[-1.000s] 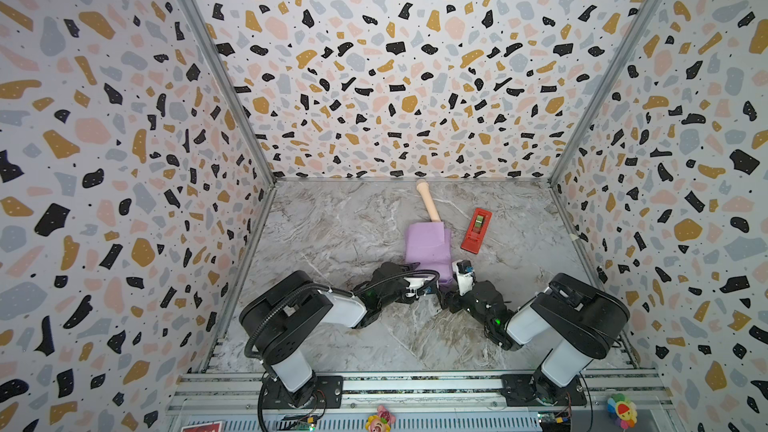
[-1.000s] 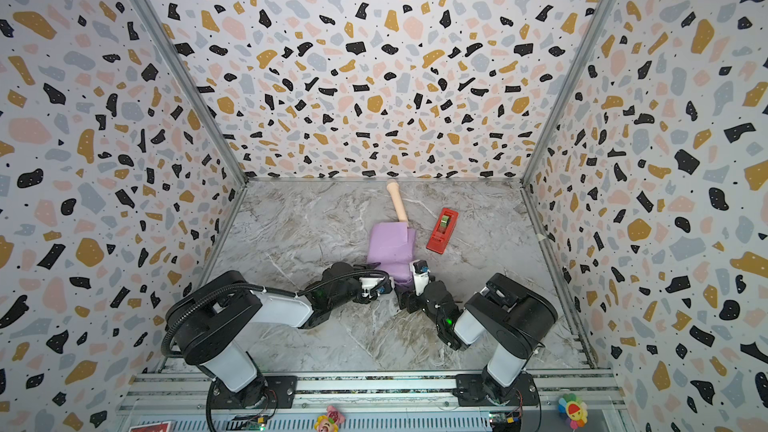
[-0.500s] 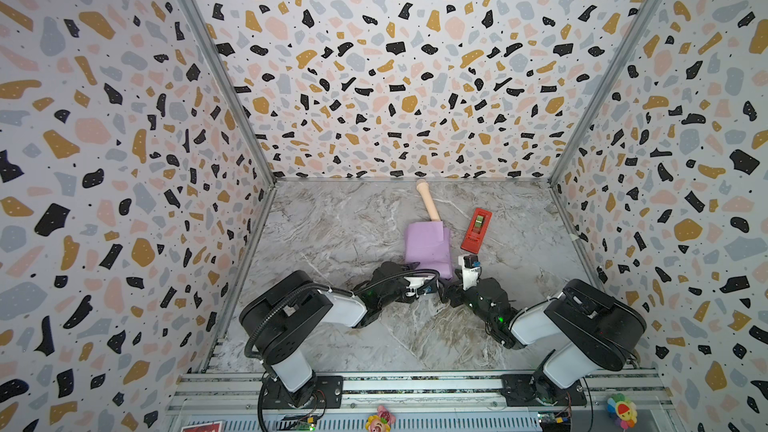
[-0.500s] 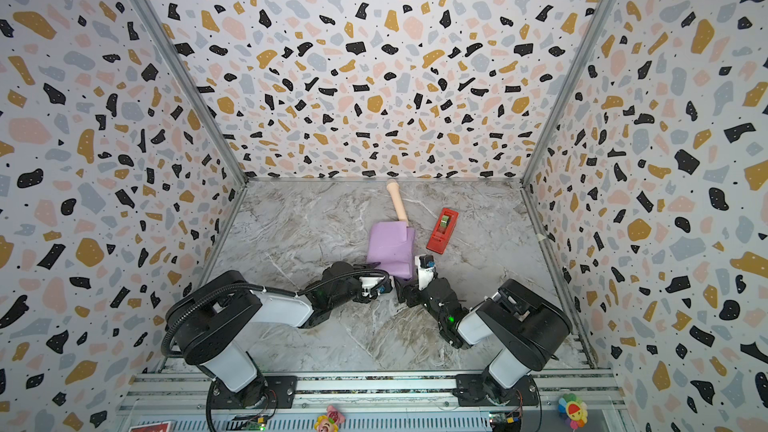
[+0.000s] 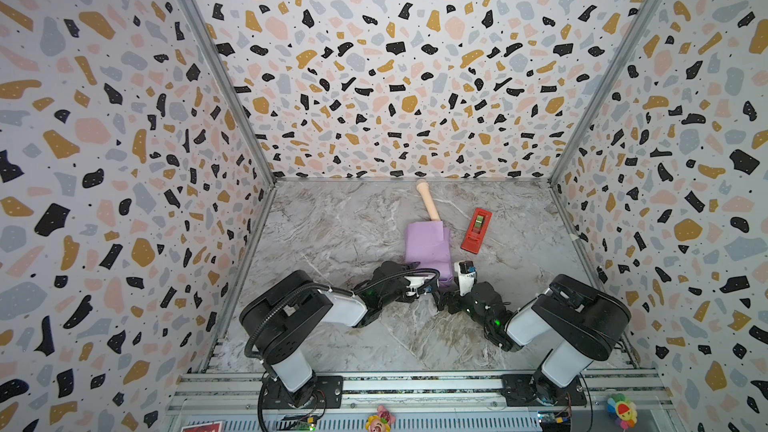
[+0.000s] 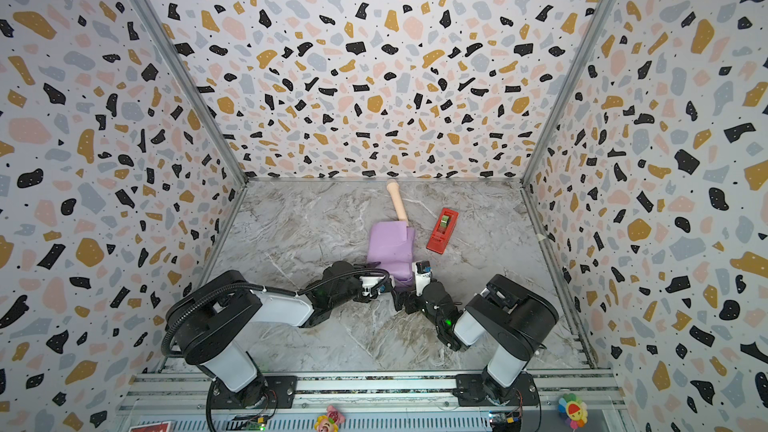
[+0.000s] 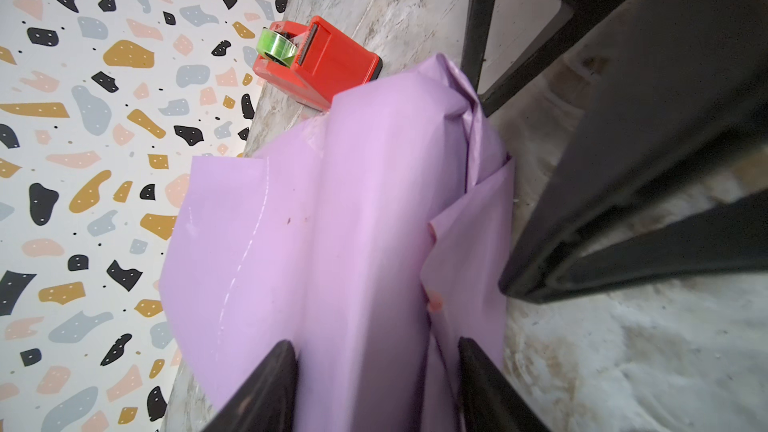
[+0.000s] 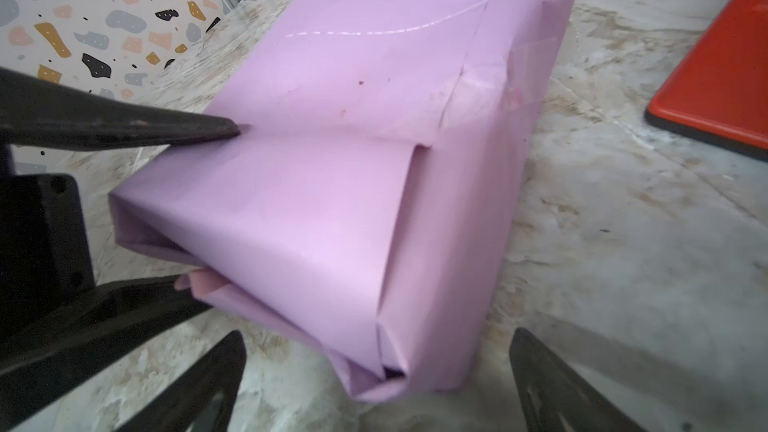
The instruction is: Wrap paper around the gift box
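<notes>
Under lilac paper (image 8: 332,184), gift box hidden.

no readable text, labels, numbers anywhere; red tag (image 5: 202,427) by front rail (image 5: 415,384) too small to read.

**A robot test cell in a lab**

Three terrazzo-patterned panel walls (image 5: 395,56), joined by metal corner posts (image 5: 216,76), box in a marble-print desk (image 5: 332,222). The left robot arm (image 5: 291,317) and the right robot arm (image 5: 577,317) are bolted to an aluminium rail (image 5: 415,384) along the open front. Exposed cable (image 5: 266,326), a bare circuit board (image 5: 552,419) and a small flower toy (image 5: 621,409) sit there too.
</notes>
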`<action>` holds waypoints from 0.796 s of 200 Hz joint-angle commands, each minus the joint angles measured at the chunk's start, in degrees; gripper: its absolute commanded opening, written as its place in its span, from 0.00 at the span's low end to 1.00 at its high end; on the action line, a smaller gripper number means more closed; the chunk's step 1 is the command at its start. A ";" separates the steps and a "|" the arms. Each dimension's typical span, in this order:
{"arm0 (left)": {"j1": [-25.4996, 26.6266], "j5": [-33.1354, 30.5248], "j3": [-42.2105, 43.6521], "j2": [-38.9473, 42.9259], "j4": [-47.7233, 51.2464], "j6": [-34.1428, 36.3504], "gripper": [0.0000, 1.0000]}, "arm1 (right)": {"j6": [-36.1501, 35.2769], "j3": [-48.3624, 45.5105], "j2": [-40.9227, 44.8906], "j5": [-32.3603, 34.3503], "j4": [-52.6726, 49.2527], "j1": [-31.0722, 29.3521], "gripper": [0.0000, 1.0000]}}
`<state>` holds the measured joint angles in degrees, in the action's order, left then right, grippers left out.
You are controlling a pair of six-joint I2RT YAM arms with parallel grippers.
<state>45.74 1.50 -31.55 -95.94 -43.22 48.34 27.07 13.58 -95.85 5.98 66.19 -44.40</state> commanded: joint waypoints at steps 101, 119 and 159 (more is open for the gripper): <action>-0.47 -0.09 -0.53 -1.27 2.42 -1.51 0.60 | 5.54 3.59 3.06 1.42 -1.90 -0.47 0.99; -0.47 -0.18 -0.47 -1.38 2.42 -1.55 0.60 | 5.63 2.95 5.67 1.09 -4.03 -0.18 0.99; -0.58 -0.18 -0.58 -1.27 2.44 -1.49 0.60 | 4.37 -1.01 13.65 0.19 -11.26 2.35 0.99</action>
<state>45.52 1.39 -31.66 -95.94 -43.13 47.42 32.08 14.98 -87.42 6.57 60.31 -43.44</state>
